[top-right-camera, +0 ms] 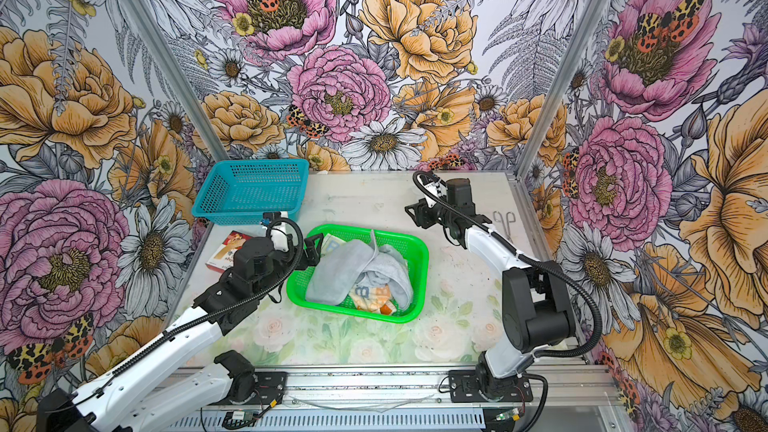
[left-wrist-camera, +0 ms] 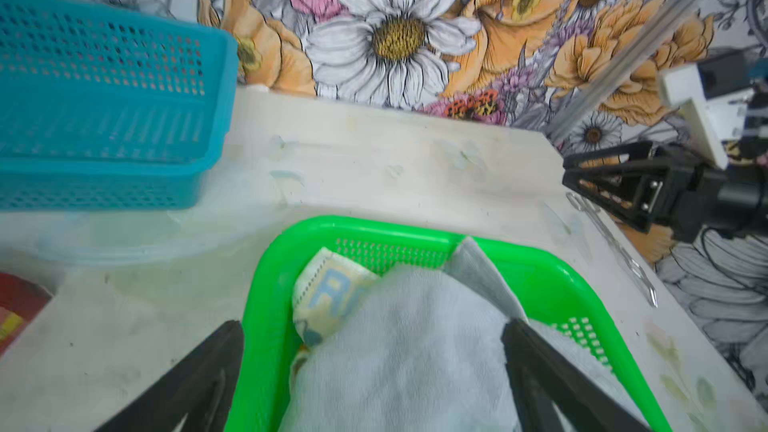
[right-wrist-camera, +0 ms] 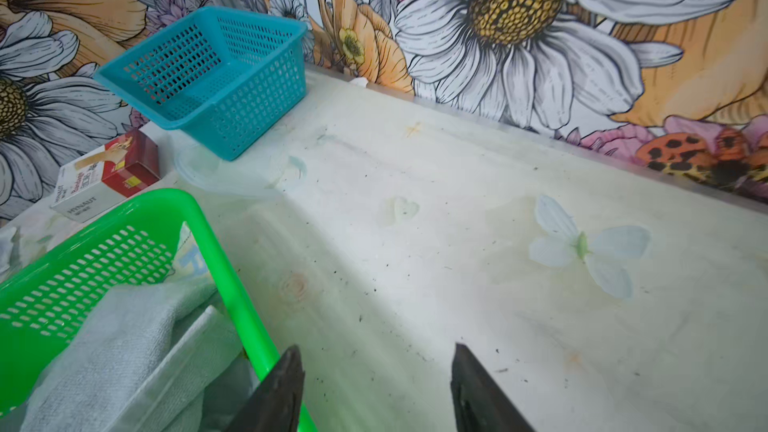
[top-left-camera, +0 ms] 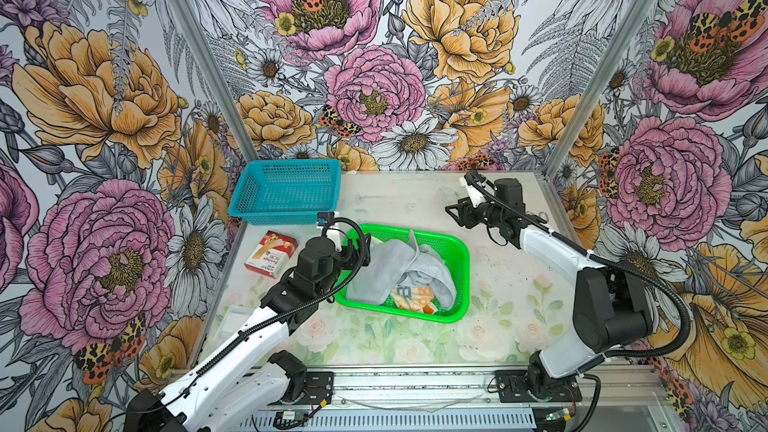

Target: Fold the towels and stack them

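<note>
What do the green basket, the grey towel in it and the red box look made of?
Green basket: moulded plastic, glossy, with perforated mesh walls.
Grey towel: soft terry-like cloth, matte and fuzzy, slumping in folds.
Red box: probably thin printed cardboard, with sharp folded edges and a slight sheen.

Here we are inside a robot test cell, a lab booth. Bare aluminium posts frame walls papered in giant printed flowers. The left arm and right arm stand bolted to a metal rail along the front, black cable hoses looping free, and the surface wears a faded rose print.
</note>
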